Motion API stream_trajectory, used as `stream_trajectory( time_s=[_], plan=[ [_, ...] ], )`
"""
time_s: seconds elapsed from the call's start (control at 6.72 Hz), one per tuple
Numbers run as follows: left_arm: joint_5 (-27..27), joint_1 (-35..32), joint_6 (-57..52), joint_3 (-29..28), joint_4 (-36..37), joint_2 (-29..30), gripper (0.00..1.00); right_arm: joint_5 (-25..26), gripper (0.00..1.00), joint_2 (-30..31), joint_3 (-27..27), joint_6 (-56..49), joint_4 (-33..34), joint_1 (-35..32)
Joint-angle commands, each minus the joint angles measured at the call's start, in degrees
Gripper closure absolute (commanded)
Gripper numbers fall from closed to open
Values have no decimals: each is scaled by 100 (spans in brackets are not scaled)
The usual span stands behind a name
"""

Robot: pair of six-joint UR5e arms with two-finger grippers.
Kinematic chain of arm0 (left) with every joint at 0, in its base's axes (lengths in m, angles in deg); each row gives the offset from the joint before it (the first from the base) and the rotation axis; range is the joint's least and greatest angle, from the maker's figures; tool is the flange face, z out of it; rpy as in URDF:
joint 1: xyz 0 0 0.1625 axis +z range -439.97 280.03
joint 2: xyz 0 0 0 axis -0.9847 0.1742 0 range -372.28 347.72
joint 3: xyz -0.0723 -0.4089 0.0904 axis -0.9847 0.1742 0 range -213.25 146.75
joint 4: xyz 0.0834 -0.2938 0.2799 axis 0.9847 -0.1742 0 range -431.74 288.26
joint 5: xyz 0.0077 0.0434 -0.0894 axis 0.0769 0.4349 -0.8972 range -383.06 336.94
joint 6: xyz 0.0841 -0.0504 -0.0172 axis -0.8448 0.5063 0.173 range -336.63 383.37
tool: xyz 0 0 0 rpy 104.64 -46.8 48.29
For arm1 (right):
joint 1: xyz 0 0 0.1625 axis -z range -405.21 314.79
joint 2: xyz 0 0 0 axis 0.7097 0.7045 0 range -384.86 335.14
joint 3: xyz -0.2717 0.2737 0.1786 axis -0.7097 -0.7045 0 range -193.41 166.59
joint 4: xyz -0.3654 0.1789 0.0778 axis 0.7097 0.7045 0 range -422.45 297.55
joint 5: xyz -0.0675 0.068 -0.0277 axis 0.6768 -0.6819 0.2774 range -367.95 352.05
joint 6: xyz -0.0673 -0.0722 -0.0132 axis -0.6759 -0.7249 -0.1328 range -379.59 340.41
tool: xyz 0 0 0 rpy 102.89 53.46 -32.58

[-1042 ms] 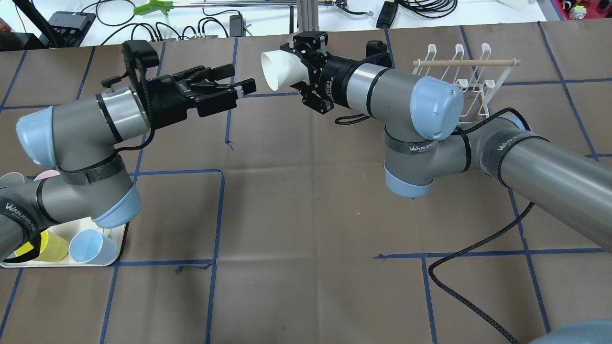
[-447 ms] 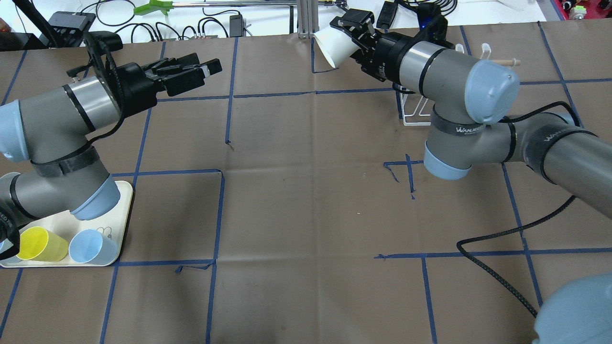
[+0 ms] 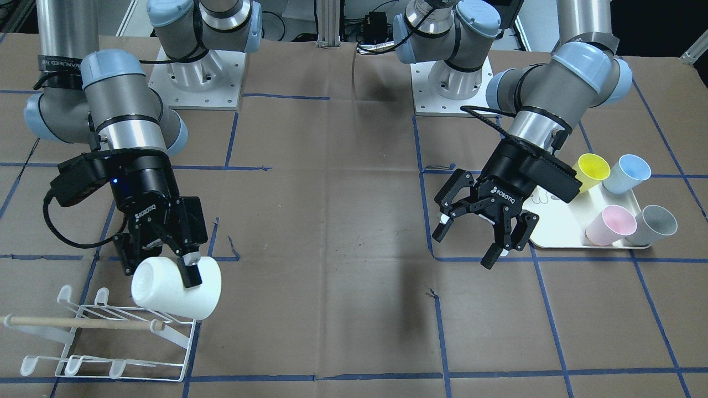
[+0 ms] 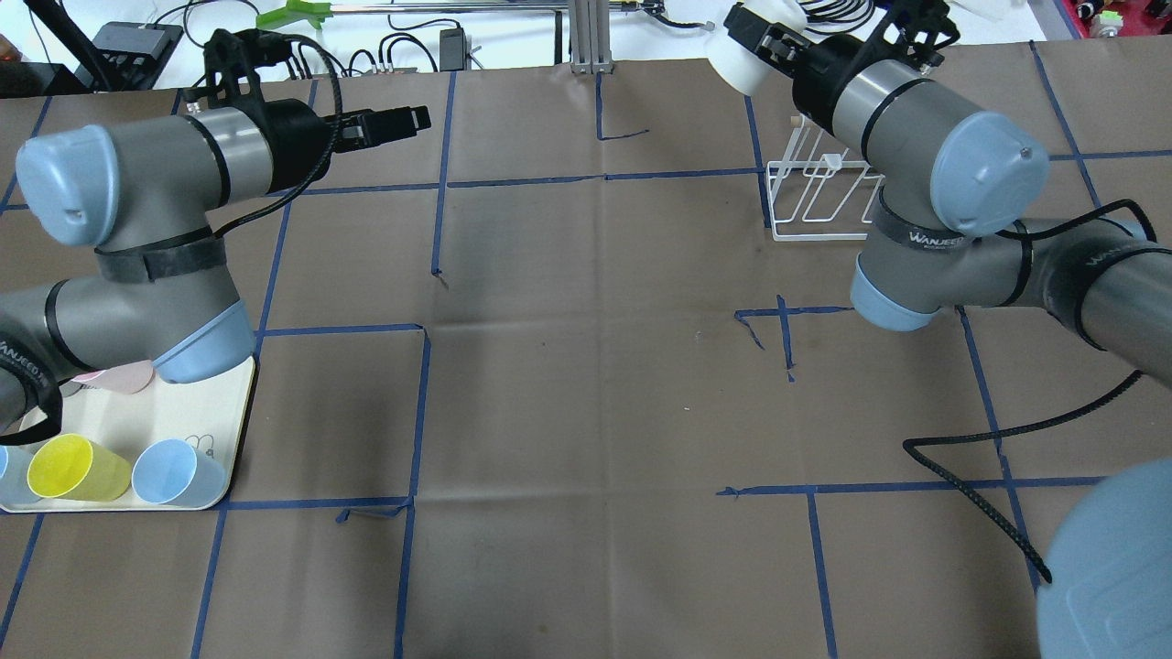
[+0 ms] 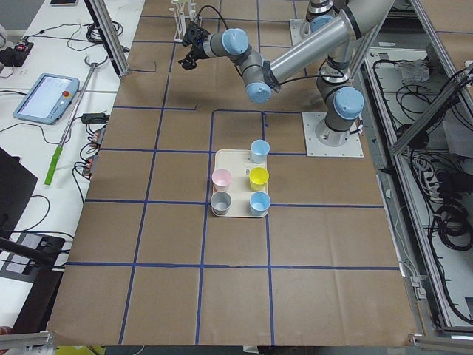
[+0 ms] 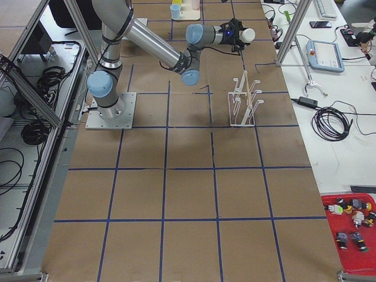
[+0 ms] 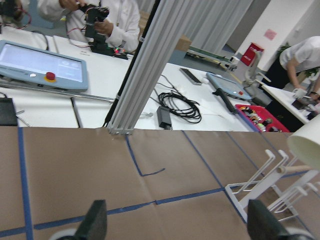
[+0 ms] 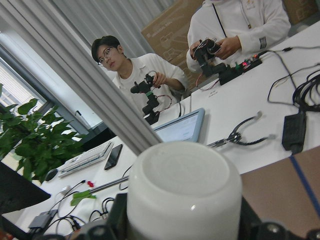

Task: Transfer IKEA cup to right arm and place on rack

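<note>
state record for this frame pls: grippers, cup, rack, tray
right gripper: shut on the white cup
white cup: on its side, held in the air near the rack, on no hook yet
left gripper: open, empty, beside the tray
tray contents: yellow cup, pink cup, grey cup, blue cup, second blue cup
handover: done
placing: not done
</note>
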Motion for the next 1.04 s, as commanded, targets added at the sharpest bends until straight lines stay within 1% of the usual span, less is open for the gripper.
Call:
stream_trajectory(
  time_s=[0.0,0.15,0.3,0.45,0.6,0.74,0.89],
  plan=[
    [1819,-648,68,-1286,-3140,17,1,380,90,-423,-271,-1854,405,559],
    [2191,-807,242,-1719,-4444,52,1,389,90,-677,-438,-2193,433,658],
    [2577,-887,261,-1950,-5423,0,1,702,91,-932,-658,-2692,598,651],
    [2668,-914,253,-2065,-6016,-226,0,827,91,-1022,-729,-2827,635,633],
    [2791,-897,227,-2197,-6639,-455,0,837,91,-1127,-713,-3159,618,624],
    [3132,-888,174,-2337,-7220,-709,0,811,91,-1285,-756,-3232,609,572],
    [3144,-871,156,-2304,-7356,-816,0,759,91,-1469,-878,-3224,609,441]
  ],
)
